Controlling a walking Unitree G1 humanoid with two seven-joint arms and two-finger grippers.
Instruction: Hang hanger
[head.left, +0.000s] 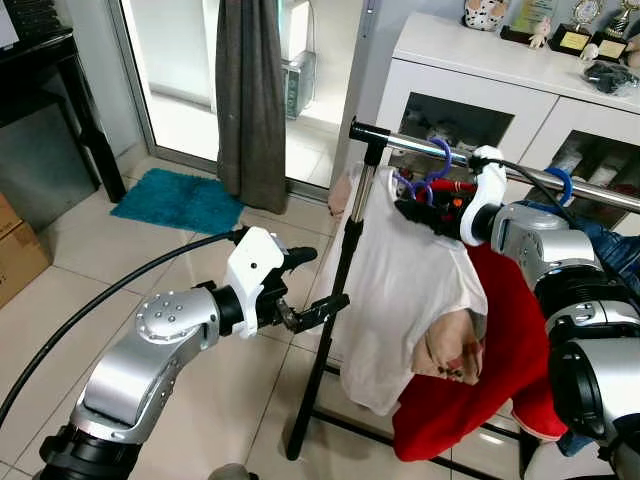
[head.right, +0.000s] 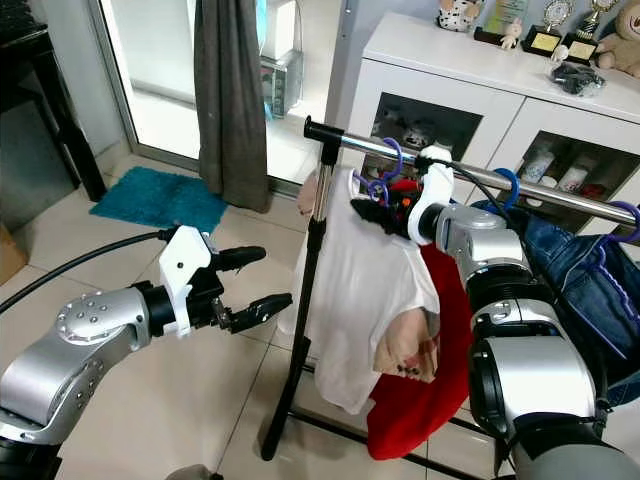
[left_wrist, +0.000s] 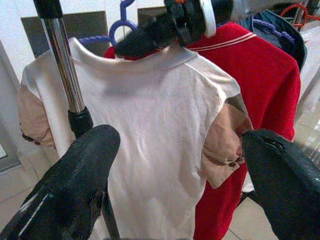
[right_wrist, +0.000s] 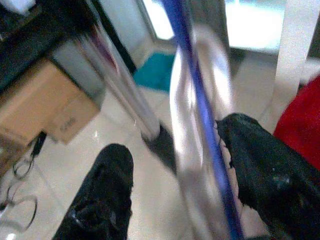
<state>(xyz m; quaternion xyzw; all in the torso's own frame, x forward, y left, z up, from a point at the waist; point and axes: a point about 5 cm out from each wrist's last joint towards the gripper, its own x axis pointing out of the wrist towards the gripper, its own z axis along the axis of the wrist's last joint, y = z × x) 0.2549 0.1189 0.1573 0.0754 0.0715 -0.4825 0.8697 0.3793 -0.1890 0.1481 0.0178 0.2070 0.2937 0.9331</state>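
White cabinet (head.left: 470, 75) at the back, with a clothes rack (head.left: 345, 260) on the tiled floor (head.left: 200, 390) before it. On the rack's steel rail (head.right: 480, 172): a white shirt (head.left: 400, 300) on a purple hanger (head.left: 437, 160), hooked over the rail near its end post, just beside a red garment (head.left: 480, 400). Right hand (head.left: 415, 210) up at the shirt's collar by the hanger, fingers spread; left hand (head.right: 255, 280) short of the rack post, fingers spread, holding nothing.

Silver arms, white wrists, black claws (head.left: 312, 285).
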